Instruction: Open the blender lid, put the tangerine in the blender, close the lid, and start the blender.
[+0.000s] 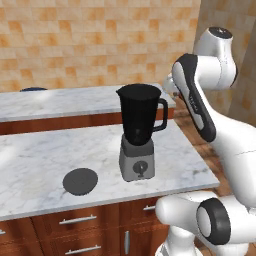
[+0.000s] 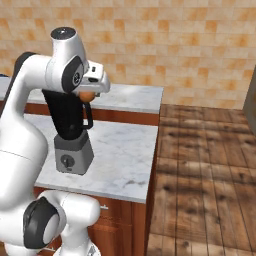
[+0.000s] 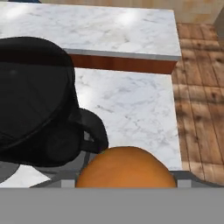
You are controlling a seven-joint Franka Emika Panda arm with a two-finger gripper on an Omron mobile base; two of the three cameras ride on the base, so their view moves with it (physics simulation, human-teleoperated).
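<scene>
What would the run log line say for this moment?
step: carry to jar | gripper: shut on tangerine | blender: open | blender lid: on counter, left of base

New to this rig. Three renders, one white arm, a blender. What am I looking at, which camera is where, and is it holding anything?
All three are one simulated moment. The white jointed machine is a robot arm on a drivable base. Two cameras ride behind it: the left base view and the right base view show the same marble counter from either side. The third camera sits on the hand, looking along its fingers.

On the counter stands the tall black jar blender on a grey boxy base, its top open. The flat round dark grey lid lies on the counter to its left in the left base view.

The gripper is raised beside the jar's top, shut on a small orange tangerine, which sits large at the bottom of the hand view, not yet over the jar's opening.
</scene>
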